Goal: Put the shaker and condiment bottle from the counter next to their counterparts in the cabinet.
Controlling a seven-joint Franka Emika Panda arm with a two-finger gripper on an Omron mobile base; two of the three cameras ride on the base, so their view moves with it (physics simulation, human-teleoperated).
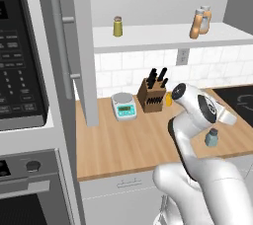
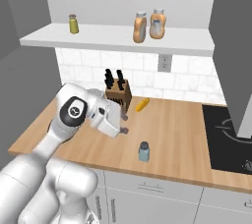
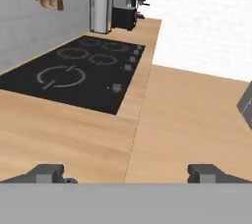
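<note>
Task status: the condiment-bottle step appears complete. Two near-identical peach-orange bottles with pale labels and grey caps (image 2: 148,25) stand side by side, touching or nearly so, on the right part of the white shelf board of the pale grey wall cabinet (image 2: 118,39). The olive-yellow shaker with a grey cap (image 2: 73,23) stands alone, well to their left on the same shelf.

Remaining: the small blue-grey cylindrical shaker with a darker grey cap (image 2: 143,152) stands upright near the front edge of the light wooden plank bench (image 2: 182,134). It has not yet been moved up beside the olive-yellow shaker.

End effector (image 2: 123,124): fingers spread fully apart, holding nothing, poised low over the bench in front of the wooden knife block (image 2: 118,93). The blue-grey shaker lies near it, to its right and closer to the bench front edge, clear of both fingers. A small yellow-orange object (image 2: 142,104) lies on the bench beyond.
</note>
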